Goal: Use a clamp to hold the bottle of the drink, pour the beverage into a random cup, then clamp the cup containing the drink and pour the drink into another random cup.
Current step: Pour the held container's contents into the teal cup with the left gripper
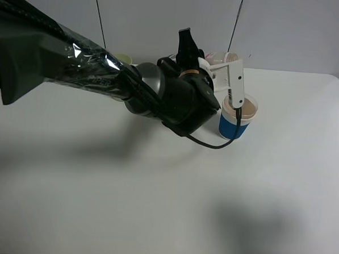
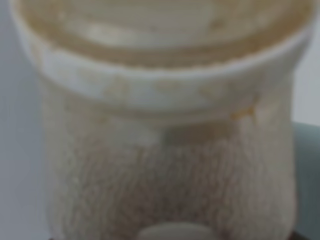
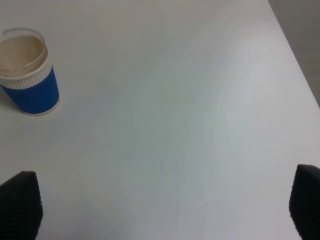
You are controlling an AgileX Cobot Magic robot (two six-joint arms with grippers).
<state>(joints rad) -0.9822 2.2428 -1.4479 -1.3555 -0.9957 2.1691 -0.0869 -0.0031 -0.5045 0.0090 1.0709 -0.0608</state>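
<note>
My left gripper (image 1: 210, 63) reaches across from the left and is shut on the bottle of the drink (image 1: 221, 56), held above the table just behind the blue-banded cup (image 1: 237, 118). In the left wrist view the bottle (image 2: 165, 150) fills the picture, blurred, its wide pale mouth toward the top and brownish residue on its walls. The cup stands upright with the brown beverage (image 1: 242, 110) inside. The right wrist view shows the same cup (image 3: 29, 75) and its beverage (image 3: 21, 52) well ahead of my right gripper (image 3: 160, 210), whose black fingertips (image 3: 19, 205) stand far apart over bare table, open.
A pale yellow-green cup (image 1: 123, 58) peeks out behind my left arm at the back of the white table (image 1: 154, 206). A teal edge (image 2: 307, 165) shows beside the bottle in the left wrist view. The table's right edge (image 3: 295, 55) runs close by in the right wrist view.
</note>
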